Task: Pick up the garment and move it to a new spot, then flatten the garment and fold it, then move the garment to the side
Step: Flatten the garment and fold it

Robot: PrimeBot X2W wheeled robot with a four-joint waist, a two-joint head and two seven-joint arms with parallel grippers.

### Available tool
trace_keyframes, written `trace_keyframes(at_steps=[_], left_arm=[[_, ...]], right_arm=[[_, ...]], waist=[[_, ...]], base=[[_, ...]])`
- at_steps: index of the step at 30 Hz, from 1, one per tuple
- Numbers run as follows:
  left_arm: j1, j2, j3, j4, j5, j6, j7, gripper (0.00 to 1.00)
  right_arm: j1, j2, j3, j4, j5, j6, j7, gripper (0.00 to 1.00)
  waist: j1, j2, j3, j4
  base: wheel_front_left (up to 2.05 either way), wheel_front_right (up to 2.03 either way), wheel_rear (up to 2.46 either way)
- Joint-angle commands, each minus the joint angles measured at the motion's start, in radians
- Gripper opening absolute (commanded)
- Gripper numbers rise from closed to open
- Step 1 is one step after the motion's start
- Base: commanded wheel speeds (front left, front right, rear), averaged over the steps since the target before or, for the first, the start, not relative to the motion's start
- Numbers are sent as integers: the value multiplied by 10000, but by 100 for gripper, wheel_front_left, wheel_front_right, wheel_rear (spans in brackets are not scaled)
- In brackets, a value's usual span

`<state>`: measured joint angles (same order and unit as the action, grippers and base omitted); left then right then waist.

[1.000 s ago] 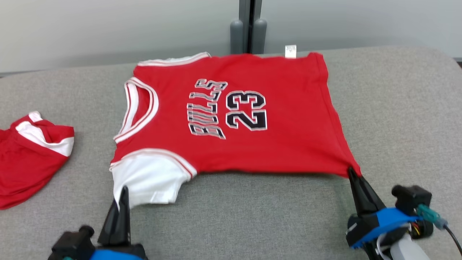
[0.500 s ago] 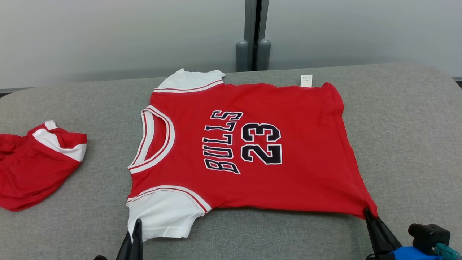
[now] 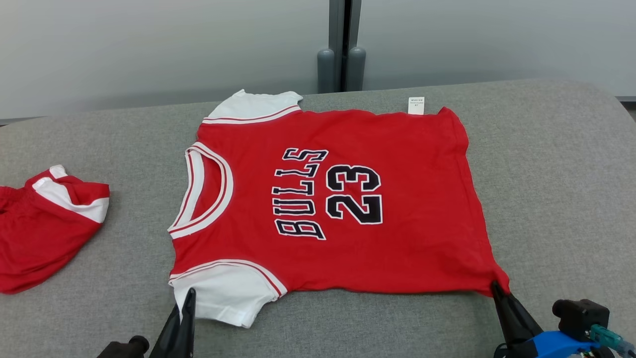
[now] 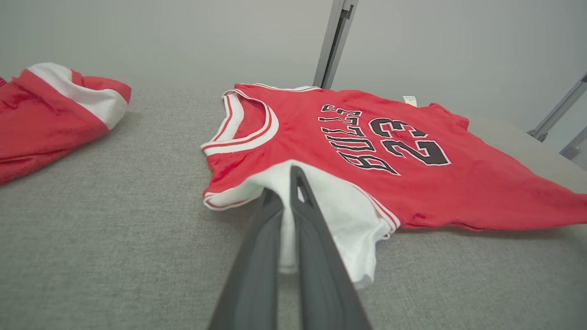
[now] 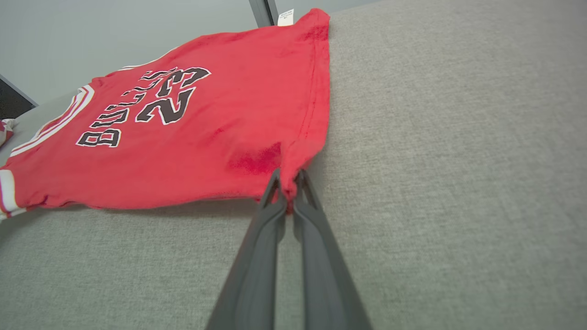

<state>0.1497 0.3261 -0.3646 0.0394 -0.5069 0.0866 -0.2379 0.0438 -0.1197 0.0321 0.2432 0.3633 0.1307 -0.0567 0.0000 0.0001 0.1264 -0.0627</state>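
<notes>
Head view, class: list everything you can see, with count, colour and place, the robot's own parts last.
jersey: one, red with white sleeves, spread flat mid-table
care tag: one, white, jersey's far edge
second garment: one, red and white, crumpled at left
table: one, grey fabric, under everything
posts: two, grey, behind the table
left tool: one, dark, shut on jersey's near white sleeve
right tool: one, dark, shut on jersey's near hem corner

Left tool (image 3: pixel 190 294), right tool (image 3: pixel 496 288), long dark tapered fingers (image 3: pixel 514 318), blue housing (image 3: pixel 561 344), black knob (image 3: pixel 580 313), teal plug (image 3: pixel 603 337)
</notes>
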Motion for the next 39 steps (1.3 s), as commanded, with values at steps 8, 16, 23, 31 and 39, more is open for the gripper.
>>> trace_keyframes(at_steps=[8, 16, 23, 31, 39], left_arm=[[-1391, 512, -127, 388, 352, -491, 285, 0], [-2692, 790, -233, 826, 586, -972, 478, 0], [-3913, 994, -171, 1602, 583, -1339, 570, 0], [-5367, 1012, -327, 2765, 592, -1748, 513, 0], [-6723, 904, -669, 4219, 529, -2037, 277, 0]], right_arm=[[-971, -221, 186, 184, 277, 1, 177, 0], [-1553, -265, 202, -174, 641, 1, 460, 0], [-2412, -254, 346, -46, 535, 1, 779, 0], [-3823, -299, 466, 995, 469, 1, 675, 0], [-5055, -383, 692, 2209, 380, 1, 299, 0]], waist=[[0, -1, 351, -14], [0, -1, 645, -123], [0, -1, 1130, -323], [0, -1, 1787, -294], [0, -1, 2149, -270]], base=[[0, 0, 0], [0, 0, 0], [0, 0, 0], [0, 0, 0], [0, 0, 0]])
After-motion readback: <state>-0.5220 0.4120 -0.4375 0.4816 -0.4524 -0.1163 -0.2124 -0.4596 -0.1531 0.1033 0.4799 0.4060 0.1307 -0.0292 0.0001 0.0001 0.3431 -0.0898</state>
